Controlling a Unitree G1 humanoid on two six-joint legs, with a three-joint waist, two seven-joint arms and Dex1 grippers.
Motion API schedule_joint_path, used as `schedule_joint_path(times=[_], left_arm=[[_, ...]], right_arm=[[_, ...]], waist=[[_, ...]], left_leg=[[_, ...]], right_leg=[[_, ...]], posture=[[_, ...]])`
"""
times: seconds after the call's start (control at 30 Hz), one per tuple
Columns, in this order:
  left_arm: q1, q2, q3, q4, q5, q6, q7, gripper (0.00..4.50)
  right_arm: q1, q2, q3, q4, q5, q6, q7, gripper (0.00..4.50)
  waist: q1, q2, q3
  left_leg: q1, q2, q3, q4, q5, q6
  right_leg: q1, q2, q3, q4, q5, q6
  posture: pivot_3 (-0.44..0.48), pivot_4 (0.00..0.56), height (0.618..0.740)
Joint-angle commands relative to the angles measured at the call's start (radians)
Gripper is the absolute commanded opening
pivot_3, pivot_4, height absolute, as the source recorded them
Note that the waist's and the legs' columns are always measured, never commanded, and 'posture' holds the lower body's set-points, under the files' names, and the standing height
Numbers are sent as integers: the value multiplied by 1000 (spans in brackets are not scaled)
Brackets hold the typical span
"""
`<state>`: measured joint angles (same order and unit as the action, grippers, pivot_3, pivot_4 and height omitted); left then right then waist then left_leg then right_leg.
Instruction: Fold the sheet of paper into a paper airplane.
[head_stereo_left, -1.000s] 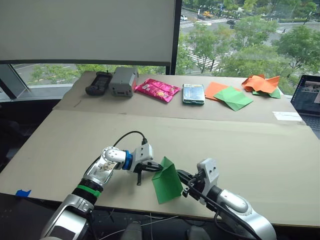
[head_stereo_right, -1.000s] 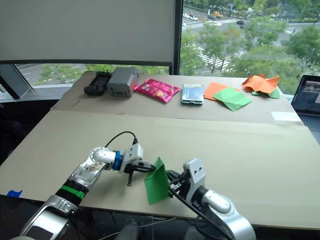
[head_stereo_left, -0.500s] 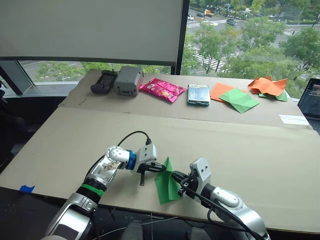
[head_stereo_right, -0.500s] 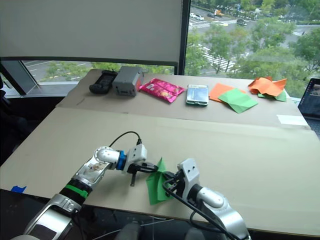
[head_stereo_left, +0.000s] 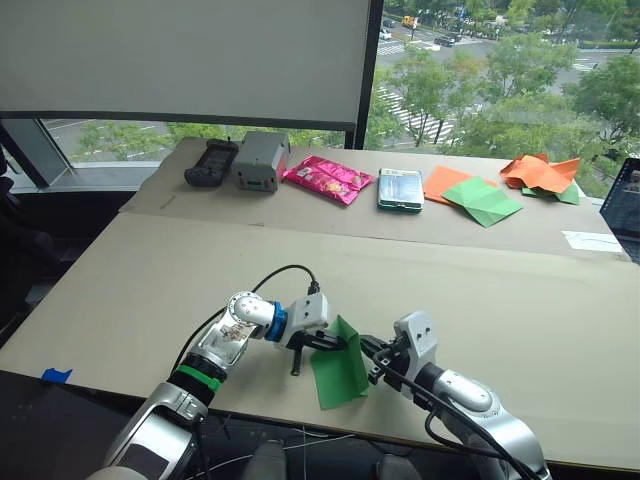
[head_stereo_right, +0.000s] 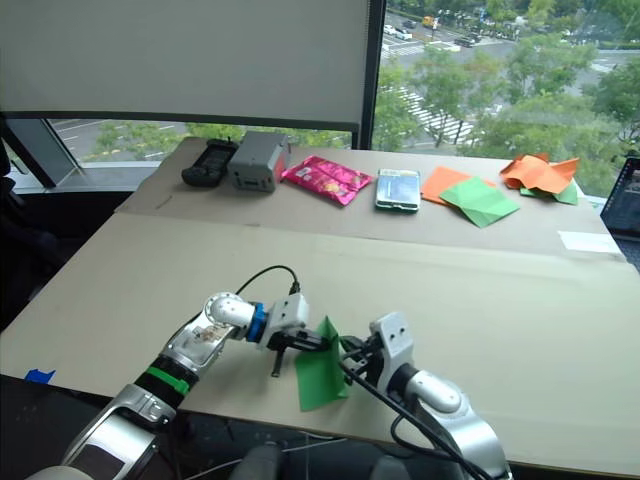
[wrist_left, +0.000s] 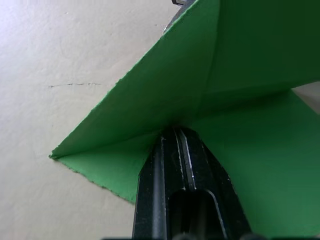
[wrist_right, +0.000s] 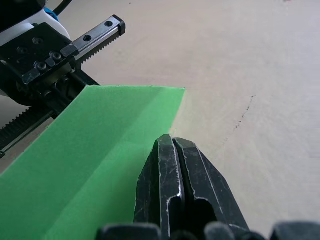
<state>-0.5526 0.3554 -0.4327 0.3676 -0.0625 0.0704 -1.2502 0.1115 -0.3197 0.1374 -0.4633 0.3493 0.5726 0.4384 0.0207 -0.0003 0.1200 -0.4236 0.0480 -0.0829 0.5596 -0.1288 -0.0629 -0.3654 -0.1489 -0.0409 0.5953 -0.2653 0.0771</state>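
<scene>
Our left gripper (head_stereo_left: 328, 343) and right gripper (head_stereo_left: 366, 352) meet near the front edge of the table (head_stereo_left: 150, 270), each with its two black fingers pressed together at the sheet of paper (head_stereo_left: 339, 366) between them. In the left wrist view the fingers (wrist_left: 175, 165) are clamped where a fold line meets the flat lower layer, and in the right wrist view the fingers (wrist_right: 172, 165) are shut beside the edge of the sheet just below its upper corner. We hold the bright green sheet partly folded and resting on the cardboard-coloured surface, one flap standing up between the two grippers and the rest lying towards the table's front edge. Along the far side of the table, well apart from us, we see a grey box (head_stereo_left: 258, 161) with a black device (head_stereo_left: 207, 163) beside it, a pink snack packet (head_stereo_left: 322, 179), a small box with a clear lid, a paler green folded paper (head_stereo_left: 484, 202) lying over a flat orange paper (head_stereo_left: 441, 182), and a crumpled orange paper (head_stereo_left: 538, 171).
</scene>
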Motion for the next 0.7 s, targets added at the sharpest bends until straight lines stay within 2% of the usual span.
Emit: schedule_joint_path(times=[0.03, 0.2, 0.47, 0.57, 0.7], left_arm=[[3, -25, -37, 49, 37, 13, 3, 19], [4, -31, -27, 72, 35, 27, 6, 19], [29, 15, 12, 62, 27, 52, 0, 19], [35, 37, 30, 33, 18, 71, 4, 19], [69, 114, 73, -59, -8, 124, -3, 19]], right_arm=[[-5, -3, 5, -68, 25, 9, 11, 0], [-16, 17, 47, -79, 16, 17, -12, 0], [-64, 60, 127, -20, -33, 18, -42, 0], [-70, 51, 144, 0, -54, 18, -39, 0], [-91, 61, 145, 31, -64, 27, -40, 0]], waist=[[2, 0, 0], [4, 0, 0], [-8, 0, 0], [-12, 0, -1], [-33, -1, 0]], left_leg=[[0, 0, 0, 0, 0, 0], [0, 0, 0, 1, 0, 0], [0, 0, 0, 0, 0, 0], [1, 0, 0, 0, 0, 0], [2, 1, 0, -1, 0, 0]], right_leg=[[0, 0, 0, 0, 0, 0], [2, 0, 0, -1, 0, 0], [2, 0, 0, 0, 0, 0], [2, 0, 0, 0, 0, 0], [1, 1, 0, 2, 0, 0]], posture=[[0, 150, 713], [0, 150, 713], [0, 150, 713], [0, 150, 713], [0, 150, 713]])
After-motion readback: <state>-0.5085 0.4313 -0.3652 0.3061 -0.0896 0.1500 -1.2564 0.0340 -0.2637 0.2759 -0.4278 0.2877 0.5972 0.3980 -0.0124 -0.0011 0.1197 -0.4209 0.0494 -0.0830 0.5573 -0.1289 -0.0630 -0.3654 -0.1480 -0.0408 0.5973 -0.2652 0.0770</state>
